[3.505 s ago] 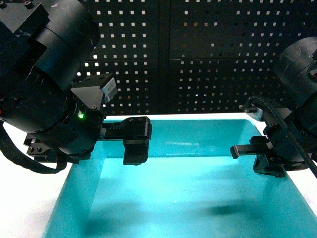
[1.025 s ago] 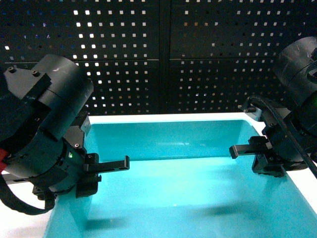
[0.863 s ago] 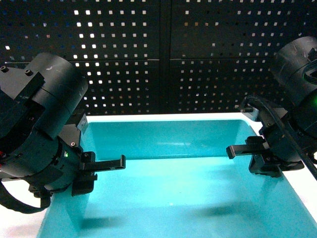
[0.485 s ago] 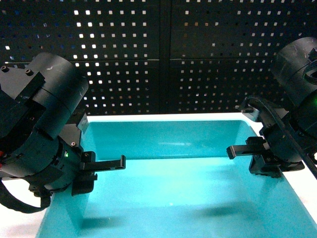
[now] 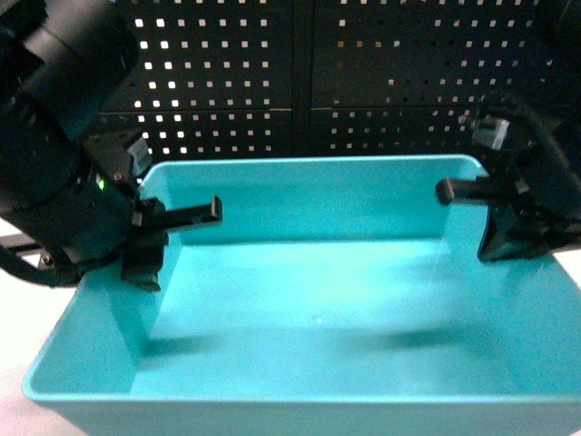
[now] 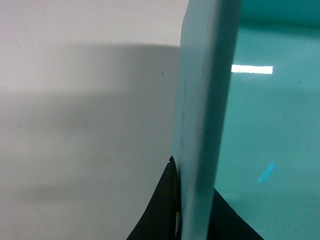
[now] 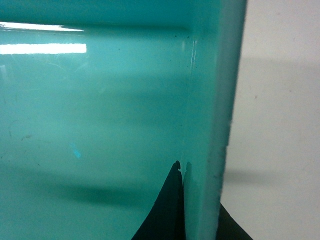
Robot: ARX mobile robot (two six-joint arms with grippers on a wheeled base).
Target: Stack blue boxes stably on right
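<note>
We are viewing the blue box (image 5: 309,309), a smooth, glossy turquoise plastic tub with sloping walls and a thin rim, sitting before the black perforated panel (image 5: 300,100). The left gripper (image 5: 150,241) is clamping the tub's left wall between its jaws. The right gripper (image 5: 495,218) is likewise pinching the right wall, both arms reaching inward.

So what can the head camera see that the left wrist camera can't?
Only the head view shows the whole turquoise tub, both arms, the right gripper on its right wall, and the black pegboard behind. Only the left wrist view shows, close up, the left gripper with a dark finger on each side of the tub's left wall, and the white table outside it. Both show the tub's left wall and shiny inside.
</note>
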